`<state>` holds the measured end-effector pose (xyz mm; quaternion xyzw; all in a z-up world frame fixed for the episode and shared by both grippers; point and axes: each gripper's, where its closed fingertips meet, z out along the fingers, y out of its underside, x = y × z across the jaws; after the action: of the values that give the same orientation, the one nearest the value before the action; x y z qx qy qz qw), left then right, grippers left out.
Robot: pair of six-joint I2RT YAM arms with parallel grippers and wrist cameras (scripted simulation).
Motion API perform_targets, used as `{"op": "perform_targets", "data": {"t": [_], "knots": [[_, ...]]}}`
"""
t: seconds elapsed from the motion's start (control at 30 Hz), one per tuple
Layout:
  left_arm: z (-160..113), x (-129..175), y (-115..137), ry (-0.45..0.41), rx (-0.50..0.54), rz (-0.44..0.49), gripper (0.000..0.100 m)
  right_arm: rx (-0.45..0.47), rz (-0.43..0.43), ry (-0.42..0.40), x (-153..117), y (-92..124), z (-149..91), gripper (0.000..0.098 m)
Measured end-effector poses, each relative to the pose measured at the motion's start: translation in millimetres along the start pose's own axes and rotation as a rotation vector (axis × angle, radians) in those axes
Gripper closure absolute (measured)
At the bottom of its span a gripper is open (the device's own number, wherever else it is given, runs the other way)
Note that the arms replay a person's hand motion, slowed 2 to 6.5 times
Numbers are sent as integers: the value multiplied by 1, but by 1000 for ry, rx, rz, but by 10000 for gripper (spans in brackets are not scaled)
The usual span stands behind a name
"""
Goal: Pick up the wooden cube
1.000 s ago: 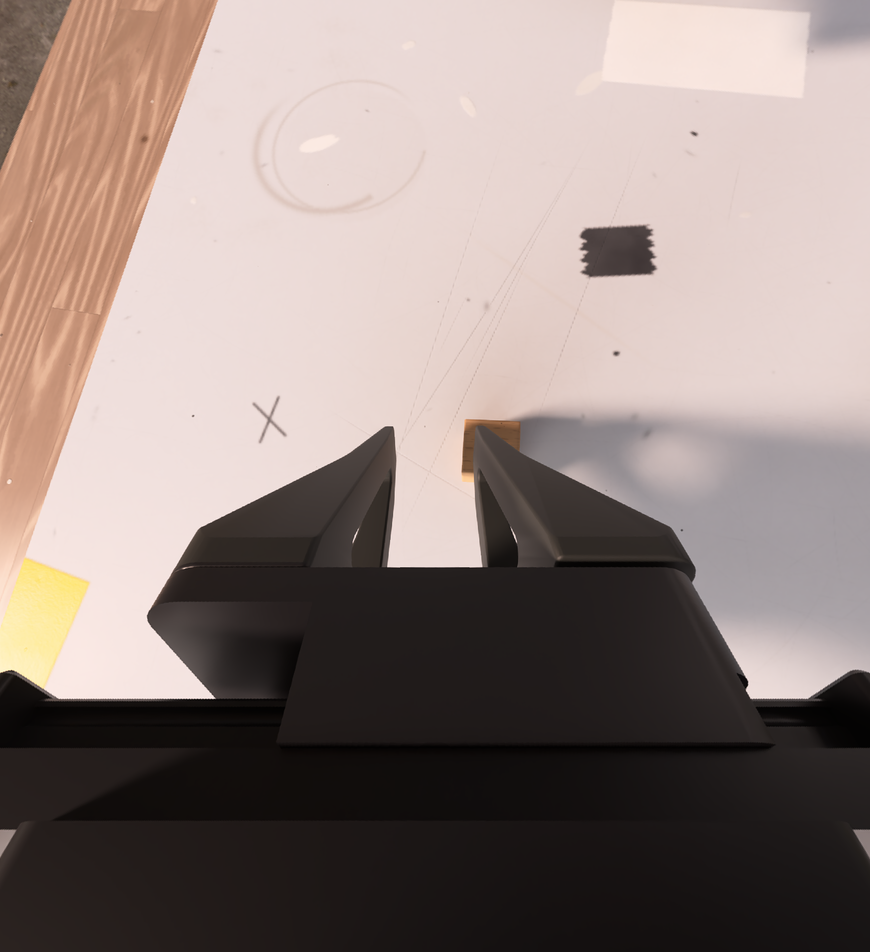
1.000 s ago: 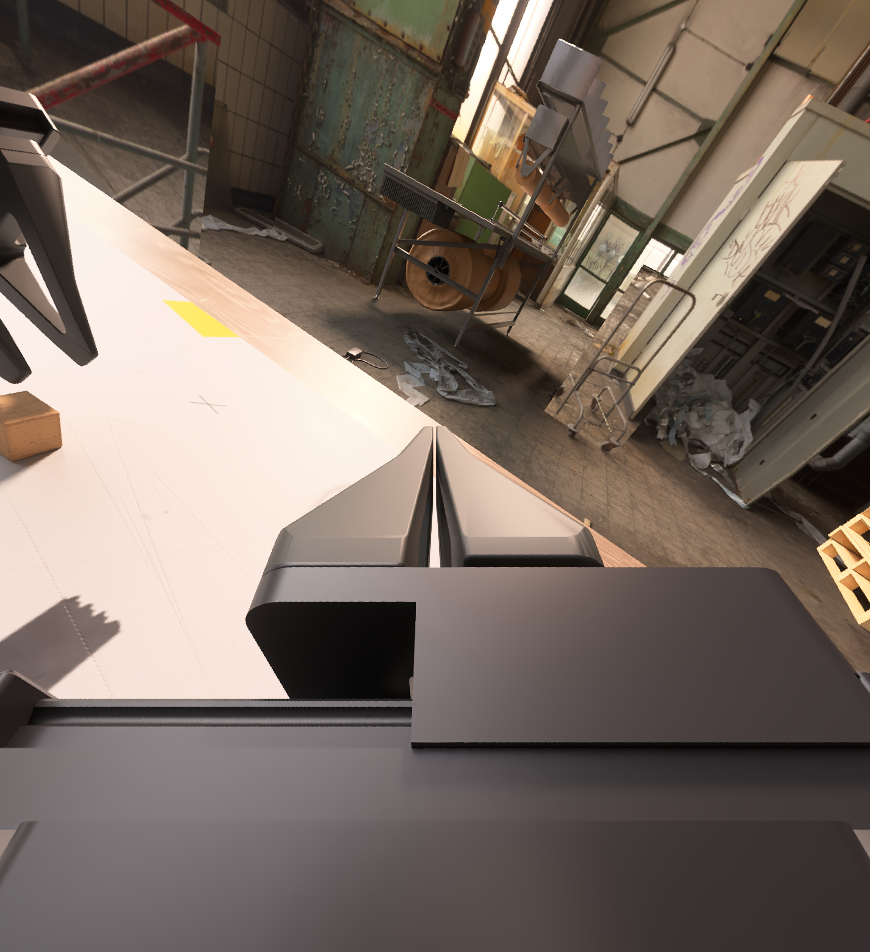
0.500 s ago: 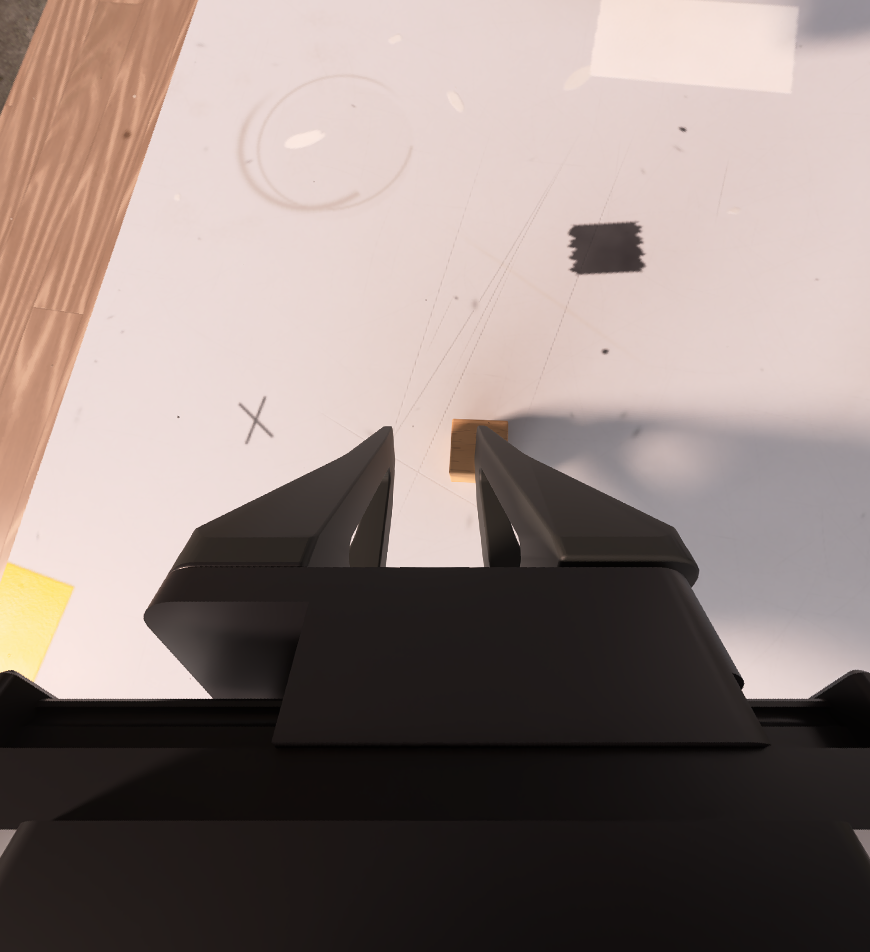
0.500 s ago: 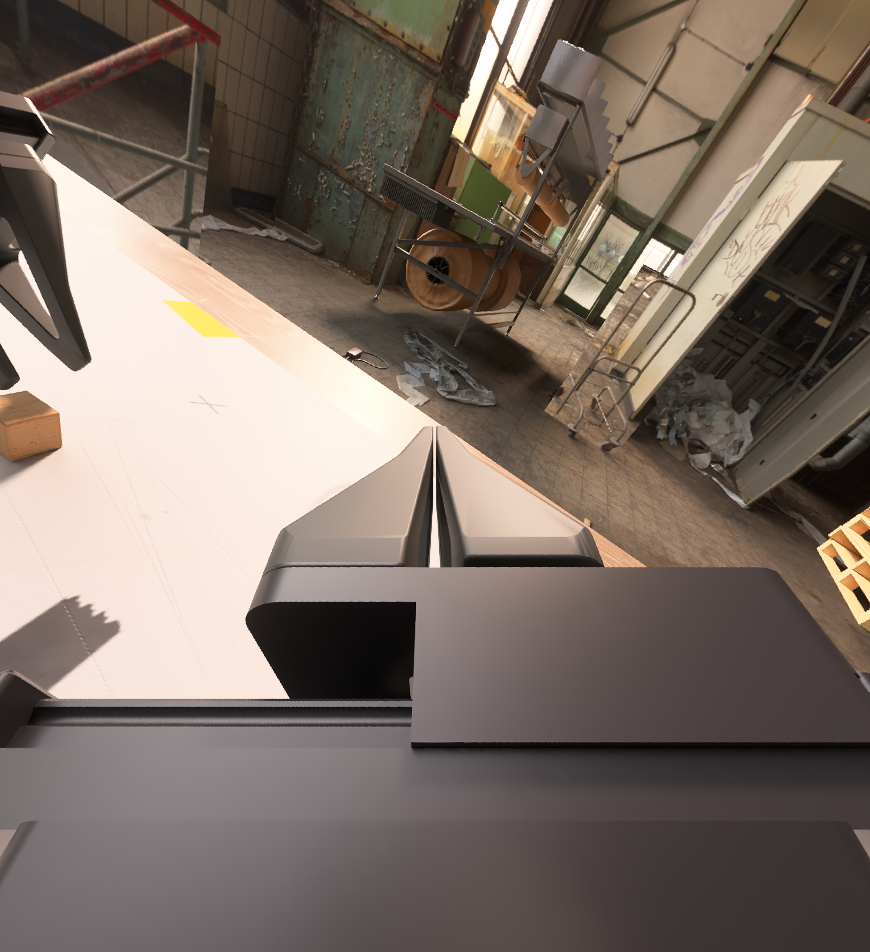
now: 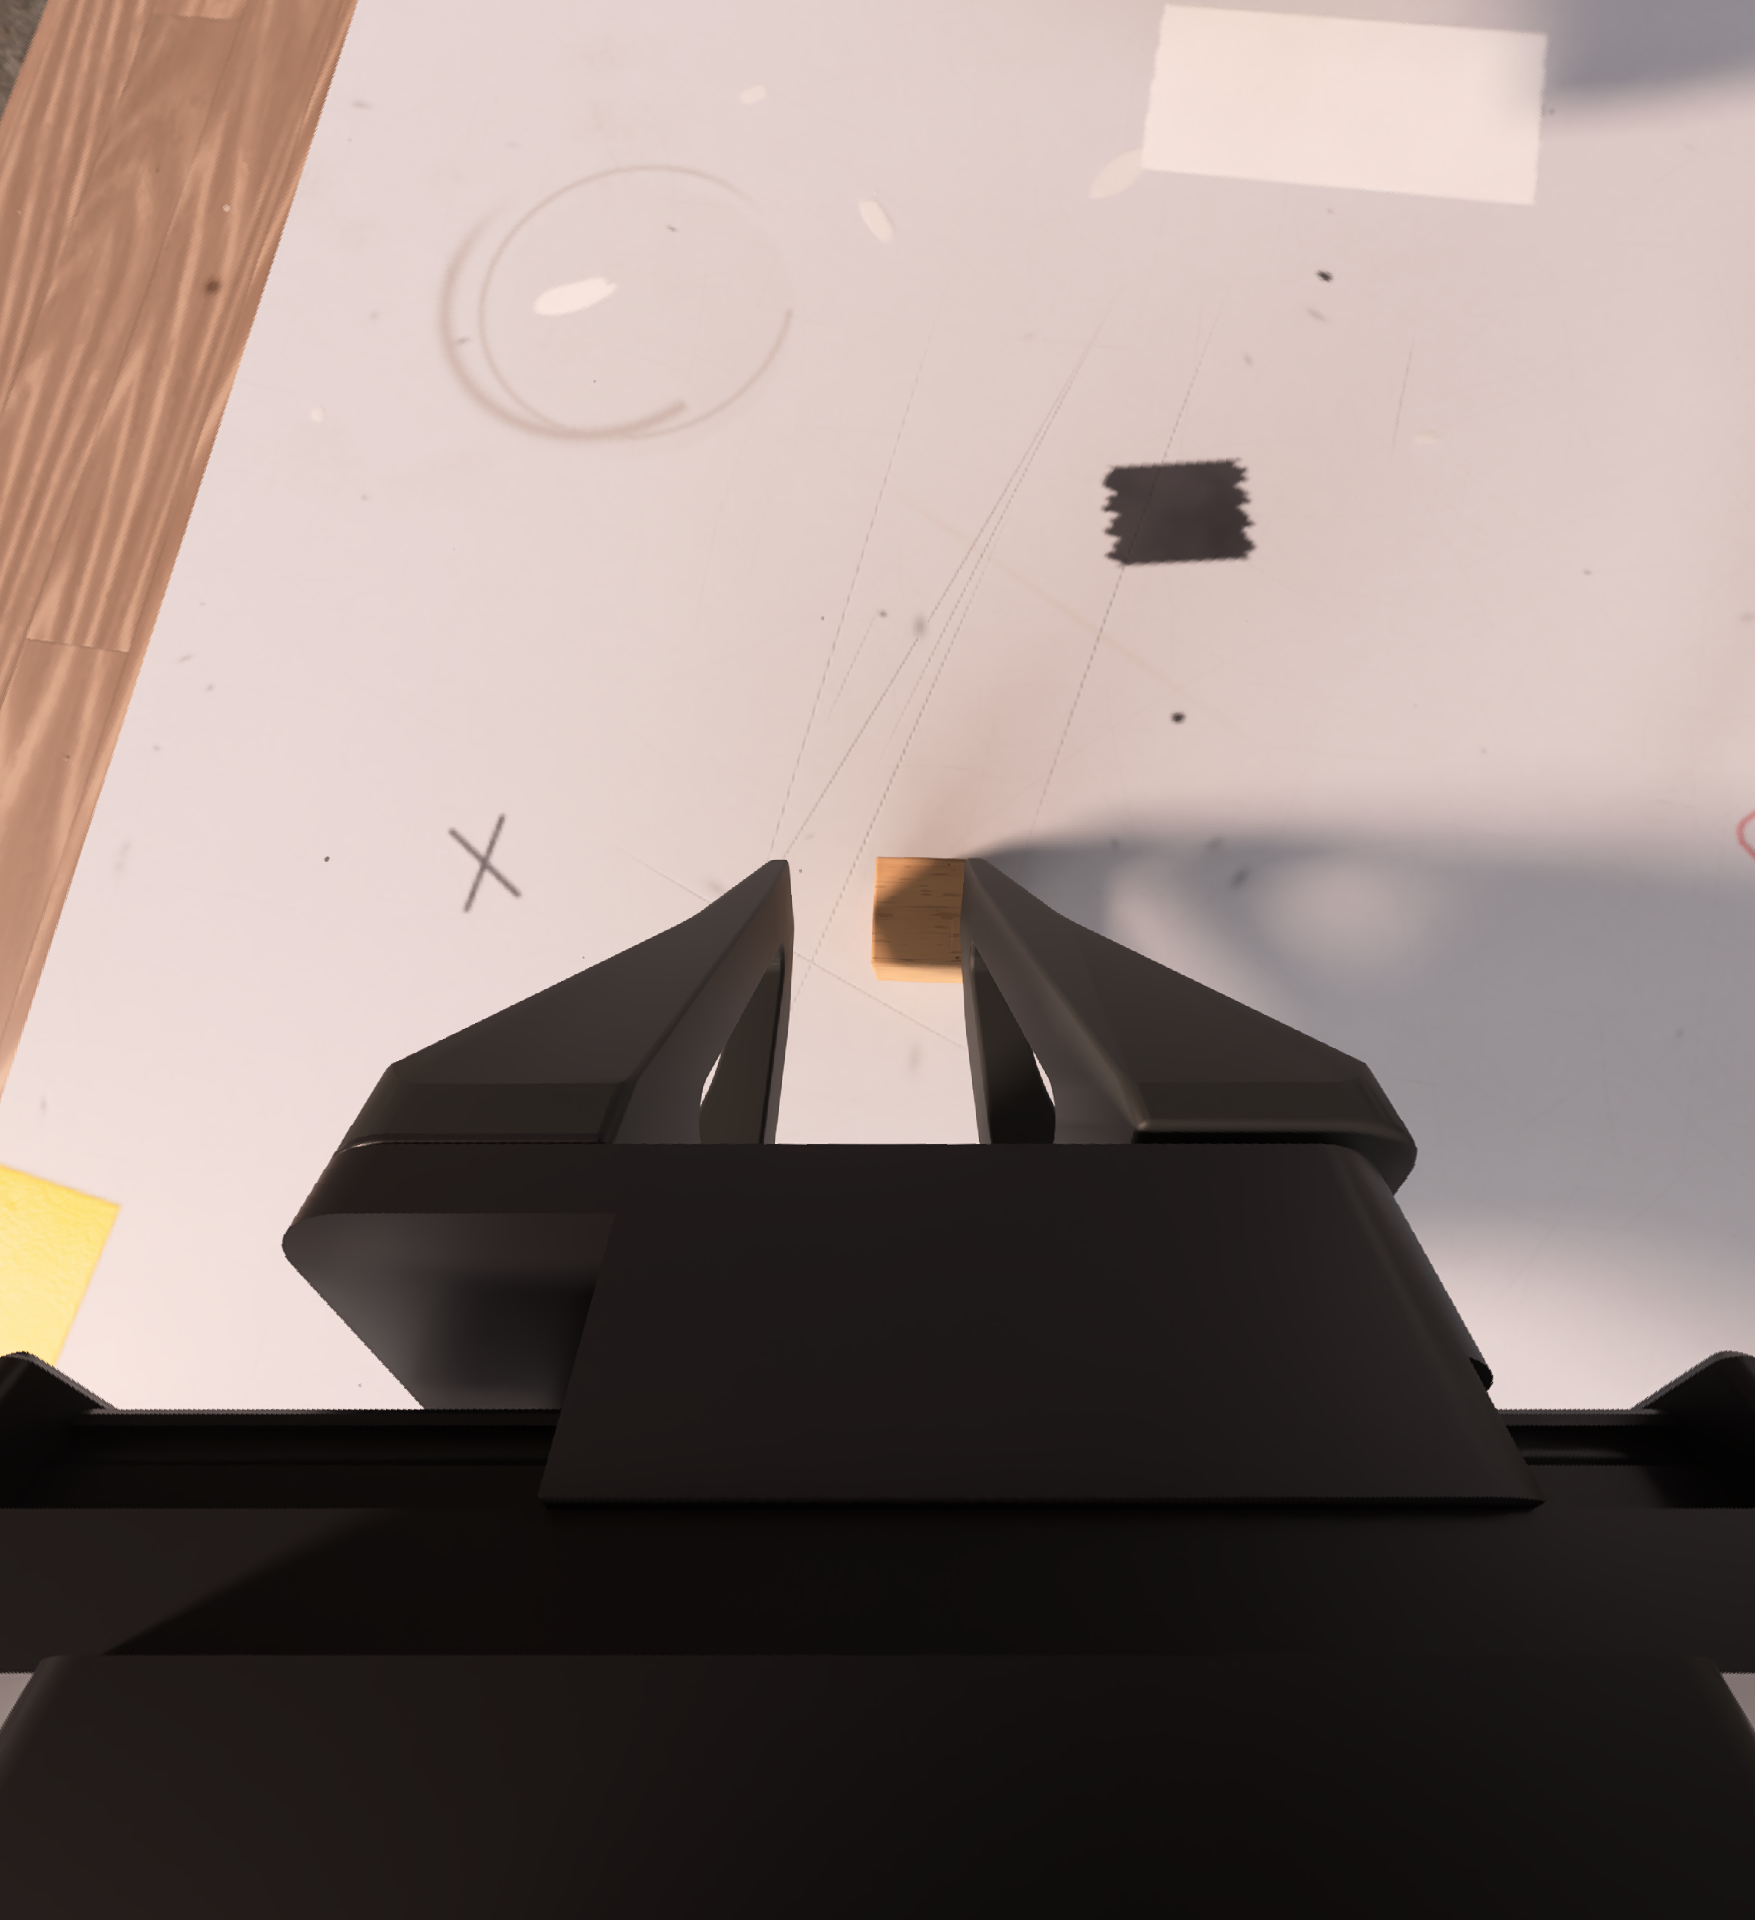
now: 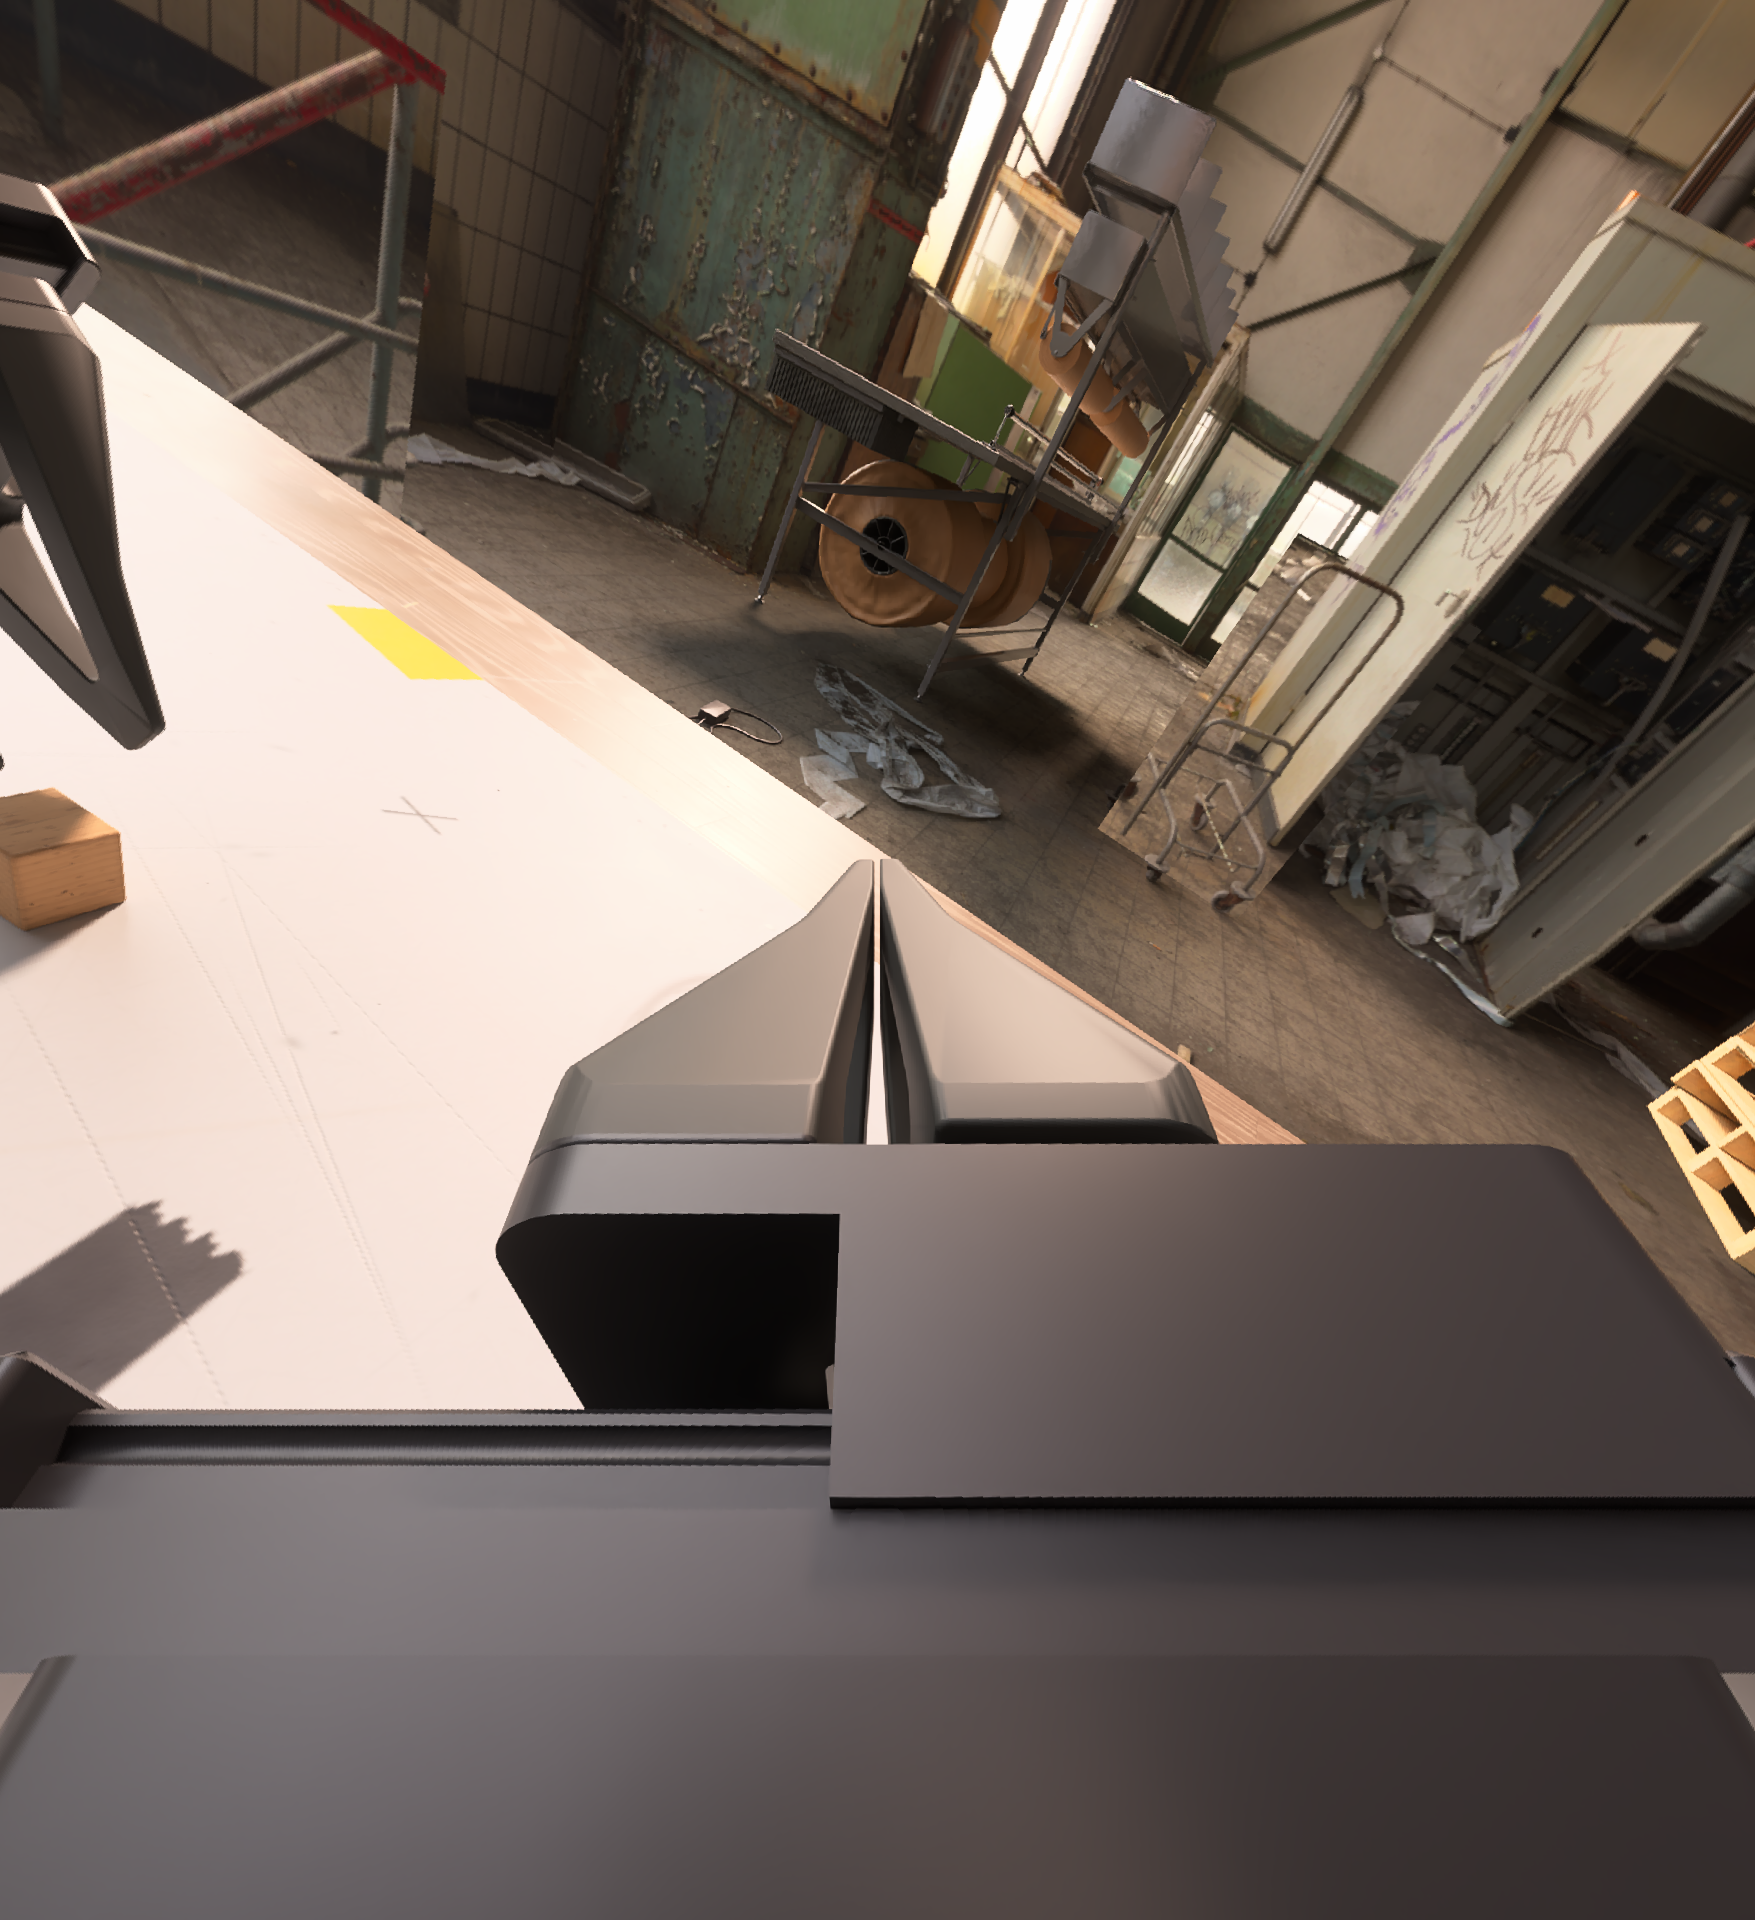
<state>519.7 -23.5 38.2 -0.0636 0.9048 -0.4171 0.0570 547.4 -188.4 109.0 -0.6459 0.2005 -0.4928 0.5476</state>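
The wooden cube [image 5: 917, 918] lies on the white table top. In the left wrist view it shows between my left gripper's fingertips, close to the right one, partly hidden by it. My left gripper [image 5: 875, 878] is open and hangs above the cube. In the right wrist view the cube [image 6: 33, 856] sits at the far left, with the left gripper's fingers [image 6: 31, 561] above it and clear of it. My right gripper [image 6: 876, 868] is shut and empty, over the table's edge, far from the cube.
The table [image 5: 644, 644] has a wooden border [image 5: 73, 416] on the left. Flat marks on it: a yellow patch [image 5: 16, 1262], a black patch [image 5: 1176, 511], a pale rectangle [image 5: 1340, 104], a ring stain [image 5: 613, 301]. Beyond the edge lies a hall floor with clutter [image 6: 956, 582].
My left gripper has shifted to the right and opened a little wider, so the cube now shows between its fingertips instead of behind the right one. The right gripper has not moved.
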Motion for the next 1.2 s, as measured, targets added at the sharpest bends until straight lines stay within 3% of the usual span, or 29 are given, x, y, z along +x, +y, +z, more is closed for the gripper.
{"op": "perform_targets", "data": {"t": [1.2], "knots": [[10,10,4,47,-37,0,704,0,-3,0,0,0,0,970]]}}
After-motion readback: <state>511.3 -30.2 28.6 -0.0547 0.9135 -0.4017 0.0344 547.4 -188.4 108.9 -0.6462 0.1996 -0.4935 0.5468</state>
